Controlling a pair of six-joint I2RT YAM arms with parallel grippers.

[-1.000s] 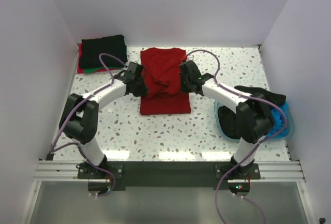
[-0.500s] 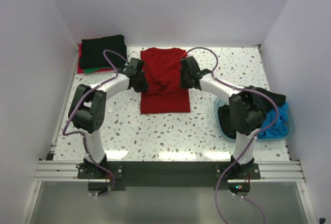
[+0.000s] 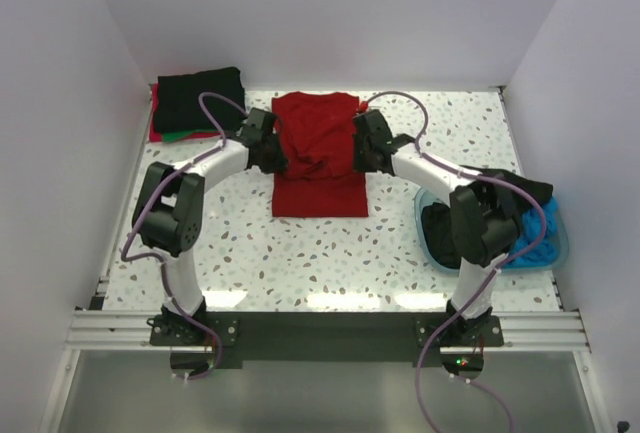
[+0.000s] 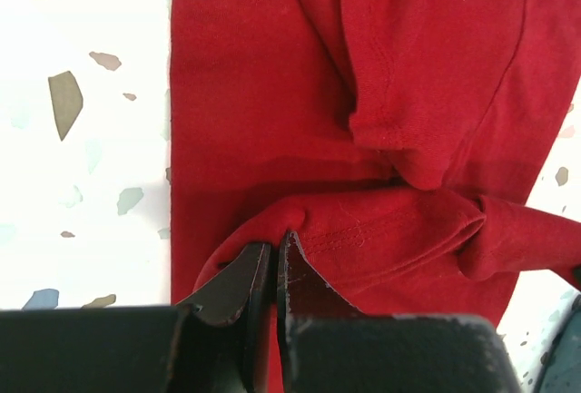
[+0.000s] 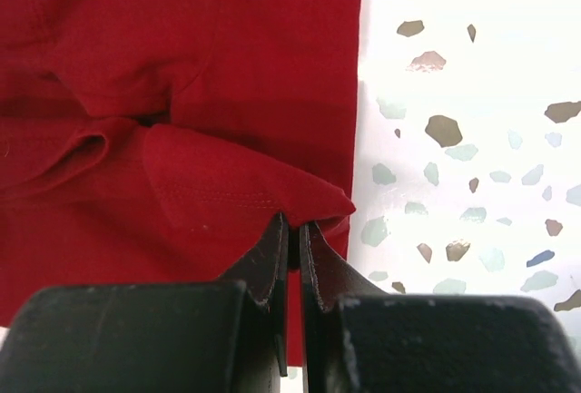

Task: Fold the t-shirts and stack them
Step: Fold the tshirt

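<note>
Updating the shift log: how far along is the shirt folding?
Done: a folded stack, black shirt over red and green, at the far left. In hand: the dark red cotton t-shirt, both pairs of jaws shut on its lifted fold. Remaining: a black garment and blue fabric in the translucent teal plastic basin.

A t-shirt lay on the desk between the left jaws and right jaws — a folded stack behind-left of the left jaws, a basin right of the right jaws.

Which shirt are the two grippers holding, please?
The red shirt mid-table, pinched by the left gripper and right gripper; the black shirt lies folded at the back left, untouched.
</note>
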